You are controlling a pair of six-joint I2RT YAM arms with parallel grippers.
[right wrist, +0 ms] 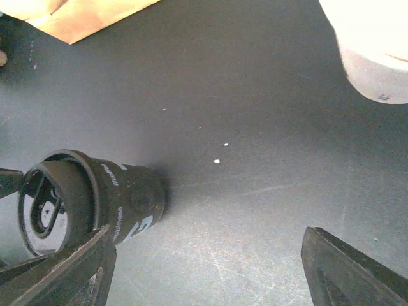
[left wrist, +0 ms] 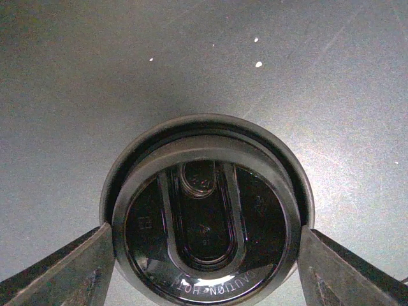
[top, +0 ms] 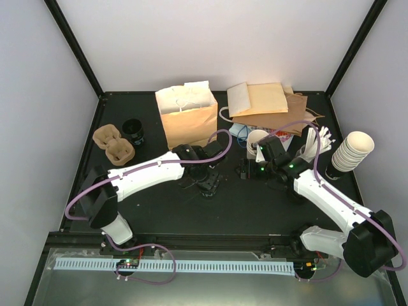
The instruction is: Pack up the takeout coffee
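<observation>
The takeout coffee is a black cup with white lettering and a black lid, standing upright on the dark table. Seen from straight above in the left wrist view, the lid fills the space between my left gripper's fingers, which lie against its rim on both sides. My left gripper covers the cup in the top view. The right wrist view shows the same cup at the left. To the cup's right, my right gripper hangs open over bare table, holding nothing. The open brown paper bag stands just behind.
Brown pulp cup trays and a lidless black cup sit at the back left. Flat brown bags lie at the back right. A cream cup stands by the right gripper, and a stack of cream cups at the right edge.
</observation>
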